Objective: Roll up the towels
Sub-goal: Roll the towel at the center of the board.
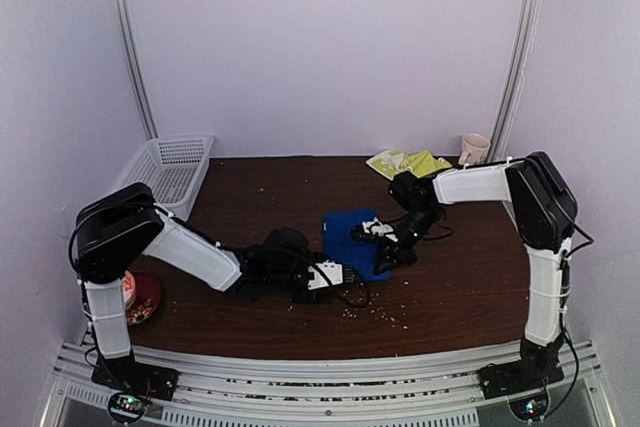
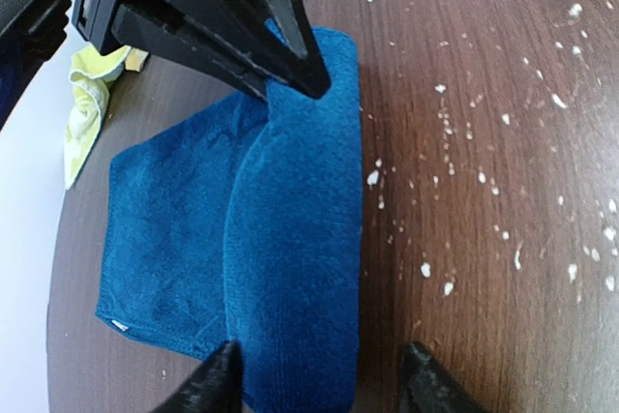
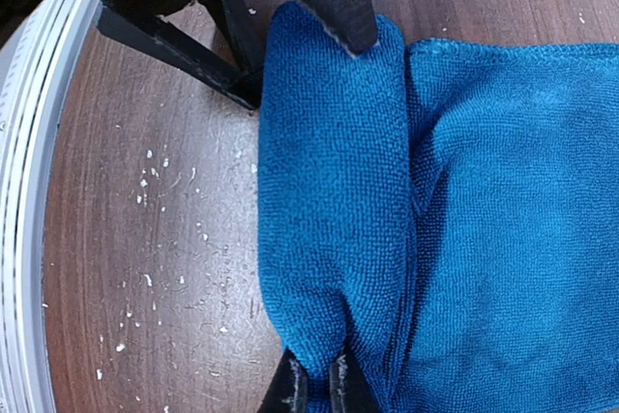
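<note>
Arms first, from overhead: the left arm [image 1: 190, 252] lies low and stretched across the tabletop [image 1: 470, 287] toward the blue towel [image 1: 350, 232], with the left claw [image 1: 345, 274] at the towel's near edge. The right arm [image 1: 475, 185] stands tall with its elbow high and its forearm angled down, so the right claw [image 1: 385, 237] sits at the towel's right side. The towel's folds cannot be made out from here. The yellow-green towel [image 1: 408, 162] lies crumpled well beyond the blue towel.

From the left wrist, the blue towel [image 2: 290, 239] lies flat with its right portion doubled into a thick fold. The fold's long axis runs straight away from the camera. The left claw [image 2: 319, 384] has its fingers apart, straddling the fold's near end. One tip touches the fold and the other stands clear on bare wood; only the tips show. At the fold's far end the right claw [image 2: 309, 84] pinches the cloth. Crumbs [image 2: 445, 287] are scattered to the right of the towel. The yellow-green towel [image 2: 85, 108] is partly cut off beyond the blue towel's far left corner.

From the right wrist, the blue towel [image 3: 464, 191] runs off the frame's right edge. The right claw [image 3: 311, 389] has its fingers together, clamped on the fold's near end, and is largely cut off at the bottom. The left claw [image 3: 305, 70] is at the far end, with one finger over the fold and one beside it.
</note>
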Controlling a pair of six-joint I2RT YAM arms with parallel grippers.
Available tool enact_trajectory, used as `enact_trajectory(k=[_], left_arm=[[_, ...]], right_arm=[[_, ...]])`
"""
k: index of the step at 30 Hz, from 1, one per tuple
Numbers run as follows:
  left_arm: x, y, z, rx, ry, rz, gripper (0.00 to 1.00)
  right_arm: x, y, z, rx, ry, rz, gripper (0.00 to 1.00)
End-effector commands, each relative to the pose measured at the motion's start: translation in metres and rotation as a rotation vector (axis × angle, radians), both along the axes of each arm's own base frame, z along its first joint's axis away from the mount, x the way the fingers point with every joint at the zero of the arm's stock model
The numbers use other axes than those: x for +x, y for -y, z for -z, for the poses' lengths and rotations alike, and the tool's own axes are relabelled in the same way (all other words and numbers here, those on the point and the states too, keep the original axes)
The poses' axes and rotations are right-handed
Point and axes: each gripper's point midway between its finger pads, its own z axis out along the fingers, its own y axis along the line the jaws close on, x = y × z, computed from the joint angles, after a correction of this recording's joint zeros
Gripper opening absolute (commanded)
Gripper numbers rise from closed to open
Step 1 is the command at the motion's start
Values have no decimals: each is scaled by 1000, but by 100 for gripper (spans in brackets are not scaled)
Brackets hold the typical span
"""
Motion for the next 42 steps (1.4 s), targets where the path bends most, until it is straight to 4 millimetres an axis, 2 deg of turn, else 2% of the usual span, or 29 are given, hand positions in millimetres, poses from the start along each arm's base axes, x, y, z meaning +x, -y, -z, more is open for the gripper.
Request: enact_trajectory(k=[1, 4, 7, 8, 15, 18, 22, 24, 26, 33, 42], left_arm=[[3, 16, -3, -4, 23, 48, 49], [3, 18, 0, 8, 15, 57, 32], [-1, 18, -1, 7, -1, 71, 6], [-3, 18, 0, 12, -14, 80, 0], [-26, 16, -4, 32, -180, 117, 0], [-37, 16, -5, 36, -278, 123, 0], [-45, 16, -6, 48, -392, 125, 0], [-47, 14, -6, 52, -443, 127, 3], [-47, 14, -6, 49, -482, 130, 6], [-35, 17, -10, 22, -568, 108, 11], [-22, 13, 6, 39, -636, 60, 23]], right_arm=[[-14, 7, 8, -39, -99, -10, 0], [-14, 8, 8, -43, -115, -15, 0], [-17, 9, 7, -50, -128, -28, 0], [-18, 10, 5, -49, -135, -32, 0], [-27, 12, -12, -28, -202, -24, 0], [-30, 11, -10, -31, -263, 18, 0], [-42, 15, -5, -47, -366, 35, 0], [-45, 18, -3, -59, -399, 66, 0], [-48, 21, -3, -59, -424, 90, 0], [-28, 23, -4, -47, -462, 191, 0], [-11, 23, 10, -77, -487, 253, 0]])
